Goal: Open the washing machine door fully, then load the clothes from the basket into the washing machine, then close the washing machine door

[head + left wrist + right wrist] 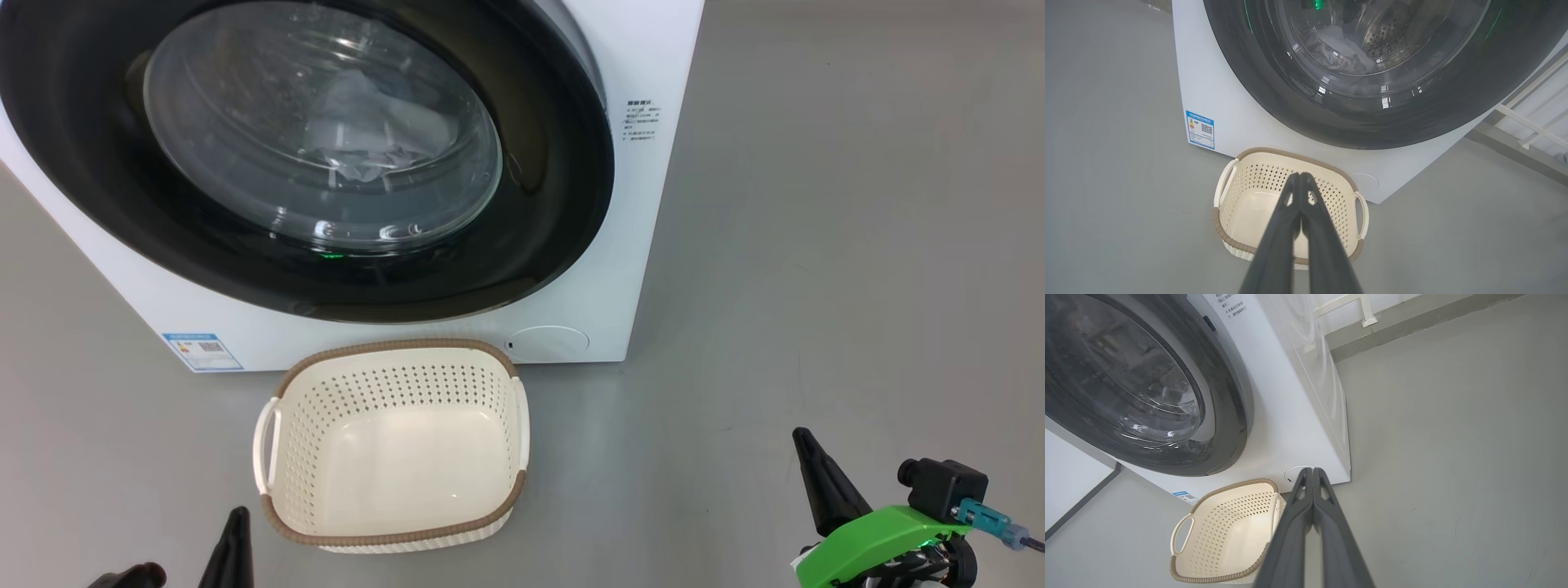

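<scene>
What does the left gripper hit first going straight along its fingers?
Probably the round door of the washing machine; the left gripper points nearly level and would pass above the basket. Depth unclear.

Your right hand wears a bright green shell, a black connector block and a teal plug. Your left hand shares its long, dark grey fingers, tapered to points.
</scene>
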Robot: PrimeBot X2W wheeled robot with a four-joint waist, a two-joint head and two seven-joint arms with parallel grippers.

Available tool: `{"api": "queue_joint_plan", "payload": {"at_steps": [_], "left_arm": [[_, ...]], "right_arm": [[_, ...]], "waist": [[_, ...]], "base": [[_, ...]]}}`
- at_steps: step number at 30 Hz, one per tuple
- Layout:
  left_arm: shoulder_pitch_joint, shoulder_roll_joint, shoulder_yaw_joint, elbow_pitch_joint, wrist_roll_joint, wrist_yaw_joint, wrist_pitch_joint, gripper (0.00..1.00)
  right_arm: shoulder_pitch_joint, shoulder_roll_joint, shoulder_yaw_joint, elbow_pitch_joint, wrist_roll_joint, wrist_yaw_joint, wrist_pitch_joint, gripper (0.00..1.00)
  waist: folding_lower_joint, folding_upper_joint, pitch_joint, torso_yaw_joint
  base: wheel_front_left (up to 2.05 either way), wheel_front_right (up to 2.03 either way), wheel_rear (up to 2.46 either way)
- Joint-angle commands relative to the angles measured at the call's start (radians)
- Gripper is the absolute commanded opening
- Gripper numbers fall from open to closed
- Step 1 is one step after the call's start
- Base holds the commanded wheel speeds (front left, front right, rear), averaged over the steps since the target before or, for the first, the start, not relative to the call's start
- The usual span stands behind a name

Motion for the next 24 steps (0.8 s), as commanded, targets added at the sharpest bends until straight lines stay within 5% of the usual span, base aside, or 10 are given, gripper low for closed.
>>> {"api": "queue_joint_plan", "payload": {"at_steps": [1,24], "left_arm": [[-0.027,0.014,0.015,-0.020,-0.027,0.000,0.006,0.00],[-0.055,0.007,0.042,-0.027,-0.287,-0.001,0.078,0.00]], "right_arm": [[-0.013,-0.002,-0.008,-0.031,0.027,0.000,0.006,0.00],[-0.003,0.022,-0.055,-0.075,0.271,0.000,0.083,0.00]], "waist": [[-0.0001,0.0000,-0.001,0.000],[-0.0002,0.0000,-0.022,-0.006]], "base": [[0.00,0.00,0.00],[0.00,0.00,0.00]]}}
